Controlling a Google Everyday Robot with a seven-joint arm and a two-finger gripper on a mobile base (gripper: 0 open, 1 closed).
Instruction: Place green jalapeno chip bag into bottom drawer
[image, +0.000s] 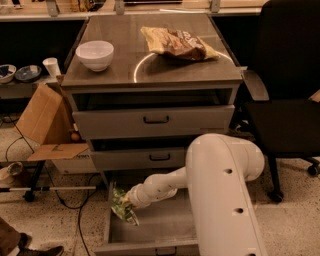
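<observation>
The green jalapeno chip bag (121, 206) is a small wrinkly glossy green bag held at the left inner edge of the open bottom drawer (150, 227), just over its left wall. My gripper (127, 201) is at the end of the white arm that reaches left across the drawer, and it is shut on the bag's right side. The drawer is pulled out and its plain grey floor shows. My white arm covers the drawer's right part.
A white bowl (94, 54) and a tan-and-brown chip bag (177, 42) lie on the cabinet top (150, 70). The two upper drawers (155, 120) stand slightly open. A cardboard box (42, 115) and cables are at the left, a black chair (287, 110) at the right.
</observation>
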